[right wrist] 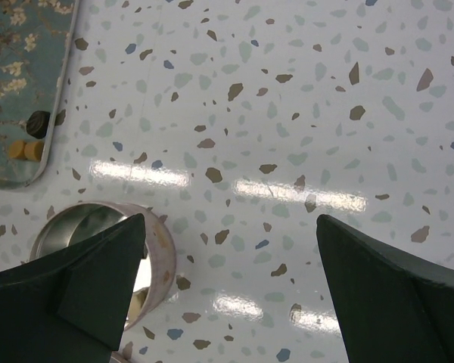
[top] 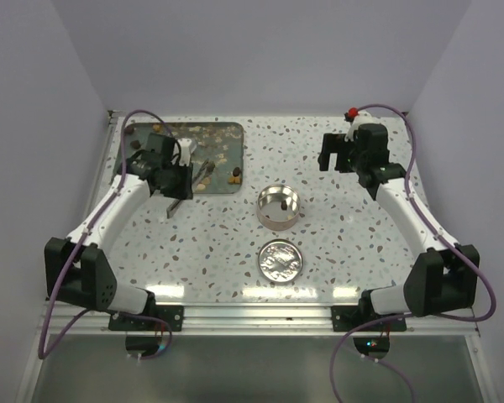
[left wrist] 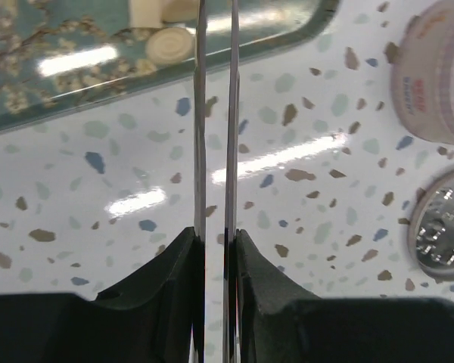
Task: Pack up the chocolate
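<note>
Small dark brown and pale cream chocolate lumps [top: 233, 175] lie on a floral teal tray [top: 227, 133] at the back left. A cream lump [left wrist: 170, 44] shows in the left wrist view, and a dark one [right wrist: 36, 122] in the right wrist view. The round metal tin [top: 280, 206] stands mid-table with one dark lump [top: 284, 203] inside. My left gripper [top: 185, 180] [left wrist: 216, 231] is shut on metal tweezers [left wrist: 215, 113] that reach over the tray's near edge, with their tips out of view. My right gripper [top: 334, 155] [right wrist: 231, 219] is open and empty, right of the tin [right wrist: 98, 227].
The tin's silver lid [top: 280, 260] [left wrist: 446, 223] lies flat in front of the tin [left wrist: 435, 76]. The tabletop is speckled terrazzo, with walls on the left, back and right. A red knob [top: 350, 112] sits at the back right on my right arm.
</note>
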`<state>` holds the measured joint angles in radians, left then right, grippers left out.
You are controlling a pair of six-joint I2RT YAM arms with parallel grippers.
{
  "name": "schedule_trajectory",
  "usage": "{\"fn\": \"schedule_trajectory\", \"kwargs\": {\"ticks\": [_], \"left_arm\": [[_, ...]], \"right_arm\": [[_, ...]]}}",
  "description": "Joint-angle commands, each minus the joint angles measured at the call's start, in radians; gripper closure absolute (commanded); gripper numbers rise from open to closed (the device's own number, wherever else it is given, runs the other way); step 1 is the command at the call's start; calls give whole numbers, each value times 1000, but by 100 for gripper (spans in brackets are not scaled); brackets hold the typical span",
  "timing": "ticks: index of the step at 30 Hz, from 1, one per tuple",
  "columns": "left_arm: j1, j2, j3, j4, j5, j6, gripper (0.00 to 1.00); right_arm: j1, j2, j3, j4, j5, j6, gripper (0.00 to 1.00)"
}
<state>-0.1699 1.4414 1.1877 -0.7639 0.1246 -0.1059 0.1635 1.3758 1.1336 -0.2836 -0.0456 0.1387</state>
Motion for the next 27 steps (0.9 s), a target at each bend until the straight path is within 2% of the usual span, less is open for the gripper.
{"fn": "schedule_trajectory", "kwargs": {"ticks": [1,10,13,19,23,27], "left_arm": [[-88,-65,-5,44,56,-86,78],[-413,-16,130,67,32,-190,76],[-483,19,185,60,27,-206,76],[-523,59,216,41,17,-199,73],[-531,59,216,32,10,-195,63],[-534,59,216,28,9,-193,62]], "right_arm": [[2,14,52,29,-14,10,2],[4,6,52,23,-16,13,2],[4,-4,43,20,-8,13,1],[4,-20,28,20,4,7,2],[2,-23,23,21,9,4,2],[2,-23,20,24,7,7,2]]}}
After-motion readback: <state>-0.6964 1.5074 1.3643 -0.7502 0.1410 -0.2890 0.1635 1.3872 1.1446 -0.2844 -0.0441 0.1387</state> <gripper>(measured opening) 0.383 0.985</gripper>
